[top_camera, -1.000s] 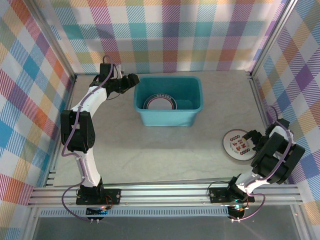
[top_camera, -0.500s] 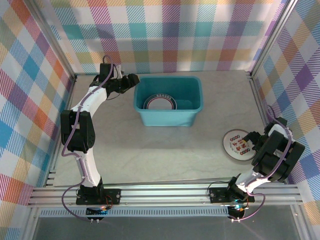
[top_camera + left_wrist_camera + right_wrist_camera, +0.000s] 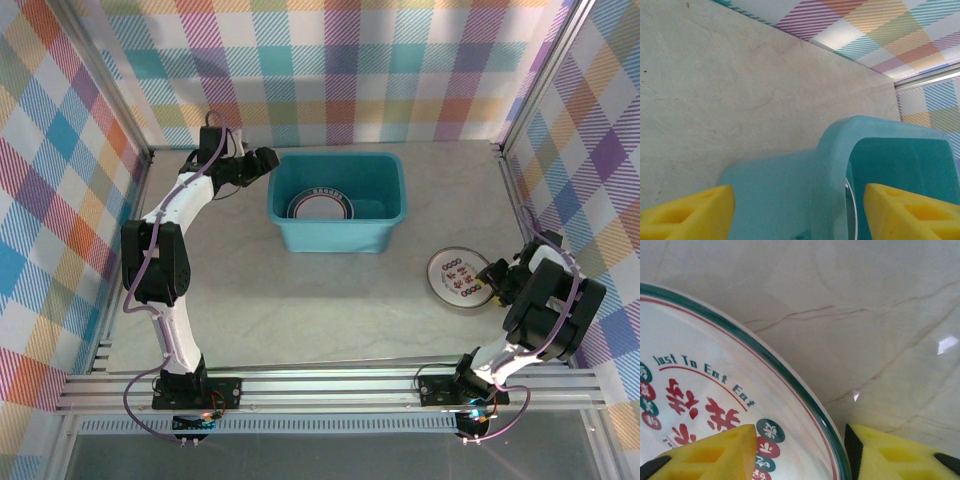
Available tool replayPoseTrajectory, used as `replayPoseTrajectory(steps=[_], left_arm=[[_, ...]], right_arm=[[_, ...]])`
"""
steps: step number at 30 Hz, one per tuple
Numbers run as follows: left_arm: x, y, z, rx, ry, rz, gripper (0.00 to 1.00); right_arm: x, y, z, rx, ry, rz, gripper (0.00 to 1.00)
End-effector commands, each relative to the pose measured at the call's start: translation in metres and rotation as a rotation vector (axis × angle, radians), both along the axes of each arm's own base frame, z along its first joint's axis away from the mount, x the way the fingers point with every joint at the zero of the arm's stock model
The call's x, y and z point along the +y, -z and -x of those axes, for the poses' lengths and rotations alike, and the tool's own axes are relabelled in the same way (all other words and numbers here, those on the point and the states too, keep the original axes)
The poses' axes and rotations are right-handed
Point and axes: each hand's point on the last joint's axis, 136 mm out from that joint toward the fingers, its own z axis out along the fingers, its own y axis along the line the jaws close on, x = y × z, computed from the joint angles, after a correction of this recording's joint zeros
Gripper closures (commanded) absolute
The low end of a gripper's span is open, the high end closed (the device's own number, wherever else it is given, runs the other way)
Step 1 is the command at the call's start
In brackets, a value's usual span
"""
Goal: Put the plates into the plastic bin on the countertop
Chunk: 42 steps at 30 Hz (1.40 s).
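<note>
A white plate (image 3: 455, 280) with a dark teal rim and red centre marks lies at the right of the countertop (image 3: 300, 300). My right gripper (image 3: 492, 283) is closing on its right rim. In the right wrist view one yellow pad lies over the plate (image 3: 700, 390) and the other just outside its rim, with the gripper (image 3: 800, 452) closing across it. The teal plastic bin (image 3: 335, 238) stands at the back centre with teal-rimmed plates (image 3: 320, 205) stacked inside. My left gripper (image 3: 262, 165) is open at the bin's far left corner, and in its wrist view the gripper (image 3: 799, 212) straddles the bin wall (image 3: 832, 165).
Plaid walls close in the back and both sides, and a metal rail (image 3: 330, 385) runs along the near edge. The right arm's body sits close to the right wall. Bare countertop lies between the bin and the rail.
My right gripper has moved left and slightly back while closing on the plate, and the plate has come along. The left arm and the bin have stayed put.
</note>
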Motion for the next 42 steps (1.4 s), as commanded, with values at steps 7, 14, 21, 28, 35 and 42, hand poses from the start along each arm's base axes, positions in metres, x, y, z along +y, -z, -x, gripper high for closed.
replayPoseTrajectory(steps=[7, 14, 21, 28, 35, 42], left_arm=[[-0.005, 0.009, -0.001, 0.011, 0.004, 0.011, 0.31], [-0.005, 0.015, -0.001, 0.018, 0.005, 0.012, 0.31], [-0.006, 0.013, 0.0, 0.017, 0.007, 0.012, 0.31], [-0.005, 0.006, -0.001, 0.004, 0.006, 0.014, 0.31], [-0.003, -0.002, -0.001, -0.01, -0.009, 0.008, 0.31], [-0.003, -0.014, -0.003, -0.028, -0.014, 0.008, 0.31]], right_arm=[[0.01, 0.002, -0.005, -0.019, -0.028, -0.058, 0.69], [0.01, 0.001, -0.004, -0.02, -0.03, -0.053, 0.84], [0.011, -0.005, -0.006, -0.042, -0.03, -0.051, 0.92], [0.013, -0.026, -0.009, -0.091, -0.03, -0.04, 0.98], [0.015, -0.064, -0.018, -0.195, -0.028, -0.027, 1.0], [0.017, -0.098, -0.031, -0.303, -0.018, -0.03, 1.0]])
